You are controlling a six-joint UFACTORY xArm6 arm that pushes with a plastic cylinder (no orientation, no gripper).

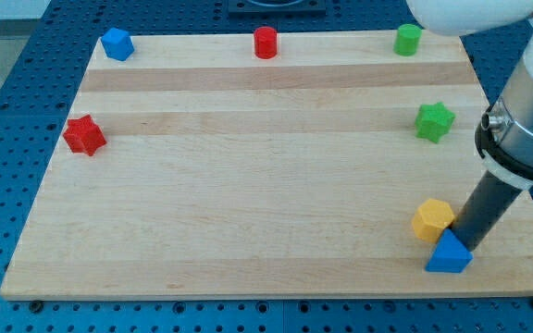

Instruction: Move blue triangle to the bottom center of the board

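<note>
Tip [467, 242] touching blue triangle [449, 254] upper right edge, beside yellow block [432, 219]. No claw fitted; state not applicable.

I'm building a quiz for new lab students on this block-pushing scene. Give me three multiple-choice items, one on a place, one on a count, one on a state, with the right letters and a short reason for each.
1. Where on the board does the blue triangle lie?
A. the view's bottom right
B. the view's top left
C. the board's centre

2. How many green blocks are on the board?
A. one
B. two
C. three

3. How does my tip stand to the blue triangle?
A. far off, by the red star
B. right at its upper right edge
C. at the board's top edge, by the red cylinder

Answers:
1. A, it sits near the bottom right corner, just below the yellow block.
2. B, a green cylinder and a green star show.
3. B, the rod's lower end meets the triangle's upper right side, apparently touching.
</note>
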